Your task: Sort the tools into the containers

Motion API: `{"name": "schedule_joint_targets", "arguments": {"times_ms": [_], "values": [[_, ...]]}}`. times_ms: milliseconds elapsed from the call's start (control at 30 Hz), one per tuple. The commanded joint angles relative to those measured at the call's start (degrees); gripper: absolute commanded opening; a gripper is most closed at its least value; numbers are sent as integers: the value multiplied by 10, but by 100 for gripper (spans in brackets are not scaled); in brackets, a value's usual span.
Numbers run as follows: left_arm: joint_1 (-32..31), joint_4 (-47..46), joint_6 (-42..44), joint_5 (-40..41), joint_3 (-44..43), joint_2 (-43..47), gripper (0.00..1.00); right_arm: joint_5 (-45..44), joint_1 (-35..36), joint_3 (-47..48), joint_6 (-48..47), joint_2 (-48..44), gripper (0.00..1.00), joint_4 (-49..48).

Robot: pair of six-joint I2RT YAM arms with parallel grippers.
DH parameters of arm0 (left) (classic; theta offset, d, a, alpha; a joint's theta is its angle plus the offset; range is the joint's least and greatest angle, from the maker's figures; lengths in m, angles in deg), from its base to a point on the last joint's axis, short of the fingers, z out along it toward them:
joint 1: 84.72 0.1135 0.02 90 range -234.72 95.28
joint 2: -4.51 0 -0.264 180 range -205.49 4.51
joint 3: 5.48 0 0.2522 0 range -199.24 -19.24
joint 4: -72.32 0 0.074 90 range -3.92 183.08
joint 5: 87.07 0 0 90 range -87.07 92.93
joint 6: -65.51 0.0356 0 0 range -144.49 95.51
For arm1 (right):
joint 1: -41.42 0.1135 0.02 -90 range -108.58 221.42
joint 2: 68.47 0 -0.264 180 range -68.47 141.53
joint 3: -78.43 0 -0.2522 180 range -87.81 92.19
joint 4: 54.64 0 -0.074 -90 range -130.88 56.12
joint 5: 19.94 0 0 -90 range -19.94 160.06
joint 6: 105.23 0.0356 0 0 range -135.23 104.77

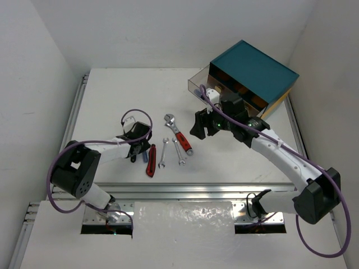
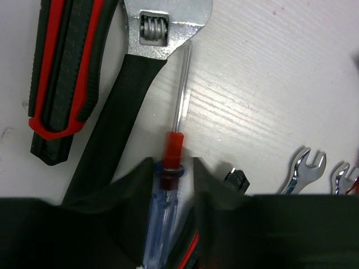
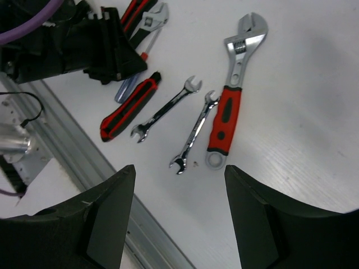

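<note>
We see the left gripper (image 1: pixel 136 150) down low on the white table (image 1: pixel 112 101), at the left end of the row of tools. From its wrist camera we look straight along the screwdriver (image 2: pixel 173 150). The clear blue handle lies between the two fingers (image 2: pixel 134 185), and the red collar and thin shaft point away from them. The fingers sit either side of the handle with a sliver of gap on one side, so they are parted around it, not clamped. The screwdriver lies flat on the table, its tip tucked under the silver head of the dark-handled adjustable wrench (image 2: pixel 132 95). Beside that wrench lies the red-and-black utility knife.

Over to the right gripper (image 1: pixel 203 126): it hangs above the table with its fingers (image 3: pixel 106 218) spread wide and nothing between them. Below it we spot two slim spanners (image 3: pixel 166 109) (image 3: pixel 193 133) lying side by side. The red-handled adjustable wrench (image 3: pixel 227 117) is just right of them.

At the far right stands the teal-topped chest (image 1: pixel 255 70). One smoky drawer (image 1: pixel 197 85) is pulled out on its left side, just beyond the right gripper
</note>
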Motion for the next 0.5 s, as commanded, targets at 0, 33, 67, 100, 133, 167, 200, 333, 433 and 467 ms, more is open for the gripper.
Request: {"name": "schedule_joint_targets", "arguments": {"times_ms": [0, 33, 67, 100, 133, 167, 200, 333, 433, 467], "values": [[-3, 55, 10, -41, 13, -32, 20, 65, 3, -14, 26, -10, 66, -52], [-3, 54, 12, -42, 13, -32, 14, 67, 3, -16, 29, -11, 66, -54], [-4, 49, 14, -46, 18, -27, 3, 69, 3, -23, 32, -14, 66, -63], [-5, 42, 17, -51, 19, -14, 2, 73, 4, -27, 36, -14, 65, -68], [-7, 31, 21, -63, 21, -5, 0, 79, 4, -31, 44, -14, 65, -75], [-11, 26, 23, -65, 19, 4, 0, 100, 4, -43, 49, -11, 66, -93], [-16, 23, 24, -66, 19, 28, 0, 111, 9, -53, 56, -10, 66, -109], [-42, 13, 17, -62, 4, 105, 0, 99, 52, -104, 120, 6, 69, -201], [-74, -27, -4, -85, 3, 173, 0, 78, 76, -154, 202, 32, 76, -320], [-88, -43, -14, -94, 13, 190, 0, 69, 84, -169, 220, 40, 77, -364]]}}
